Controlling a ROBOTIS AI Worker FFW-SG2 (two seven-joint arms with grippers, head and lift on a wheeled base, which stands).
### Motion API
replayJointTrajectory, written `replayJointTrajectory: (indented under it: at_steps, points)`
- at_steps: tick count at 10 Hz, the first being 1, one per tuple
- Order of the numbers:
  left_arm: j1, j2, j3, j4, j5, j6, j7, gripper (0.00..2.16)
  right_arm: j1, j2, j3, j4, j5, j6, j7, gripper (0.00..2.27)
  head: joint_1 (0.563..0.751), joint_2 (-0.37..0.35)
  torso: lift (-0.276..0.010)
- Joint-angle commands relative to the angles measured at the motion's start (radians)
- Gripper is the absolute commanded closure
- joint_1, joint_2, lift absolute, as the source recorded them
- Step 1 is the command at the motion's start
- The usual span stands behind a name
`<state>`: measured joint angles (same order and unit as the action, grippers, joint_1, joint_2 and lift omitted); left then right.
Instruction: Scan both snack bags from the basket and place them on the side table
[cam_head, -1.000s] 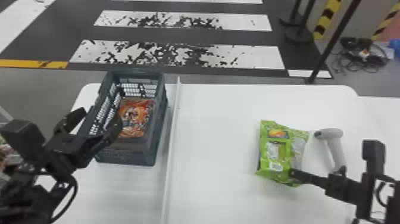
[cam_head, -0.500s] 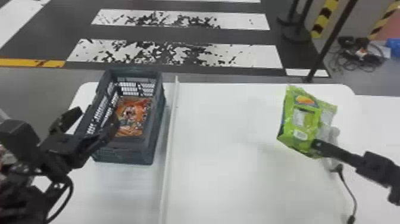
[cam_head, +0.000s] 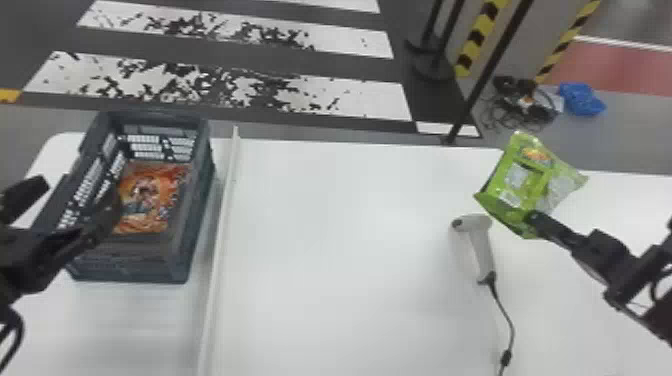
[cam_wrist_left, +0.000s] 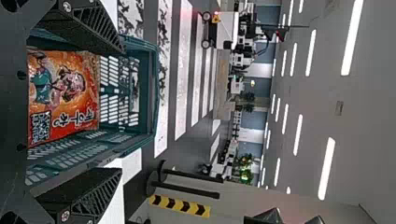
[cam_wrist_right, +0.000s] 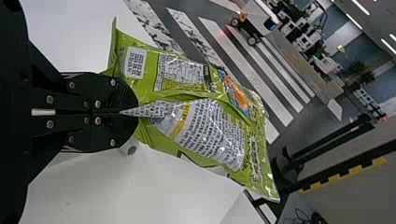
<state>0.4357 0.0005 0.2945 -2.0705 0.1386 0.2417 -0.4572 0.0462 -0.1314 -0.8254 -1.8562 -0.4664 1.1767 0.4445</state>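
- Green snack bag (cam_head: 525, 180): hanging tilted above the work surface, to the right of the scanner (cam_head: 481, 245); your right gripper (cam_head: 533, 219) is pinching its lower edge, fingers pressed together on the film.
- Change: you are seeing this bag farther right than a second ago, when it was lying left of the scanner; half a second ago it was partly covering the scanner, which is now showing its head and handle.
- Orange snack bag (cam_head: 150, 192): lying inside the basket (cam_head: 130, 262), as in both earlier frames.
- Left gripper (cam_head: 80, 194): you are holding it at the basket, fingers spread wide, pinching nothing.
- Scanner: resting on the white table (cam_head: 340, 240), its cable (cam_head: 509, 320) running to the near edge.
- Divider strip (cam_head: 218, 250): standing just beside the basket.
- Count: you are tallying two snack bags (one green, one orange), one basket, one scanner, one divider strip, two grippers.
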Motion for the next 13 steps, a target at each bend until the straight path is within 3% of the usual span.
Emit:
replayJointTrajectory:
  at_steps: [1,4,6,7,8,9,10,11,13]
  points:
    - [-0.003,0.003,0.002,0.001,0.001,0.000,0.000,0.10,-0.032,-0.007,-0.038,0.101,0.012,-0.101,-0.052,2.26,0.695,-0.224,-0.075]
    - [-0.008,0.004,0.005,0.010,0.006,0.000,0.000,0.10,-0.042,-0.042,-0.066,0.301,0.015,-0.367,-0.224,2.26,0.695,-0.332,-0.075]
    - [-0.008,0.004,0.000,0.012,0.006,0.000,0.000,0.10,-0.048,-0.068,-0.066,0.410,0.018,-0.475,-0.319,2.26,0.695,-0.350,-0.075]
    - [-0.011,0.004,0.000,0.013,0.006,0.000,-0.001,0.10,-0.059,-0.082,-0.066,0.468,0.026,-0.515,-0.323,2.25,0.695,-0.350,-0.075]
    - [-0.012,0.004,-0.003,0.015,0.006,0.000,0.000,0.10,-0.065,-0.103,-0.058,0.526,0.034,-0.545,-0.323,2.07,0.695,-0.350,-0.075]
    - [-0.012,0.003,-0.005,0.015,0.006,0.000,0.000,0.10,-0.074,-0.119,-0.044,0.586,0.048,-0.613,-0.323,1.40,0.695,-0.350,-0.075]
    - [-0.012,0.003,-0.006,0.015,0.006,0.000,0.000,0.10,-0.080,-0.126,-0.024,0.621,0.058,-0.650,-0.322,0.16,0.695,-0.350,-0.075]
    - [-0.011,0.004,-0.006,0.015,0.006,0.000,0.000,0.10,-0.080,-0.125,-0.011,0.631,0.066,-0.665,-0.323,0.00,0.695,-0.350,-0.075]
    - [-0.008,0.001,-0.006,0.006,0.004,0.003,0.000,0.10,-0.051,-0.094,0.009,0.559,0.066,-0.705,-0.323,0.04,0.695,-0.350,-0.075]
